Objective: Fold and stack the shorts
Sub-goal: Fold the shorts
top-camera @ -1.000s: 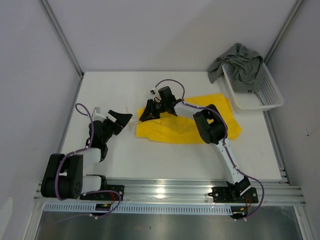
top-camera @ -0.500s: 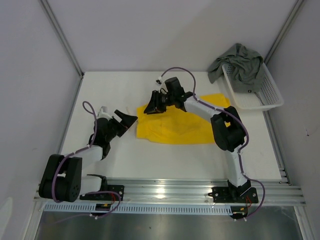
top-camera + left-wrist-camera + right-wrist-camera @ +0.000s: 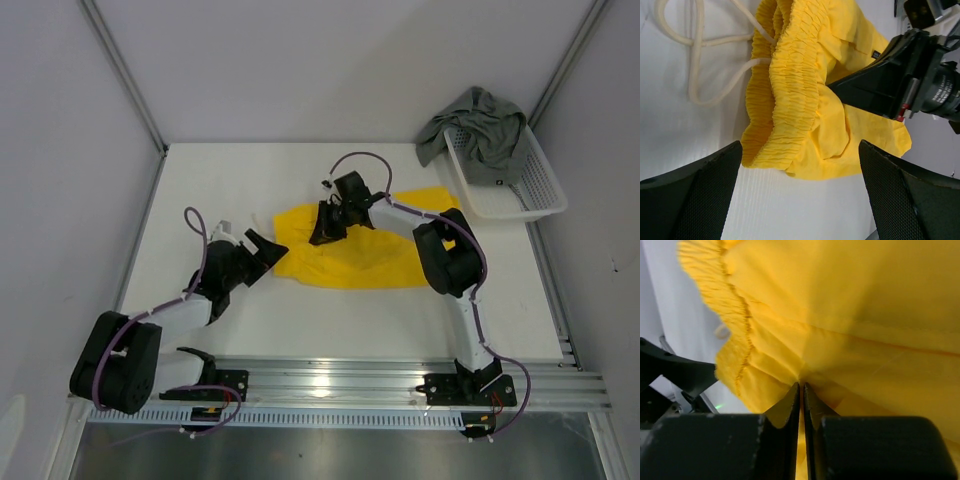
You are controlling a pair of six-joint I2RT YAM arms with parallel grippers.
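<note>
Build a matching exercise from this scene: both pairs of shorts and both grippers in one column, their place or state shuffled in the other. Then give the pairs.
Column one
1. bright yellow cloth shorts
2. grey-green cloth shorts
3. left gripper
4. right gripper

Column two
A. jaws wide open, facing the elastic waistband
B. heaped over the white plastic mesh basket
C. shut on a pinch of yellow cloth
D. lying on the white table

Pairs: 1-D, 2-B, 3-A, 4-C

No text can be read. The small dark logo (image 3: 876, 53) on the yellow shorts (image 3: 805, 90) is too small, and the white print on the right arm's black camera barrel (image 3: 939, 93) is blurred.
</note>
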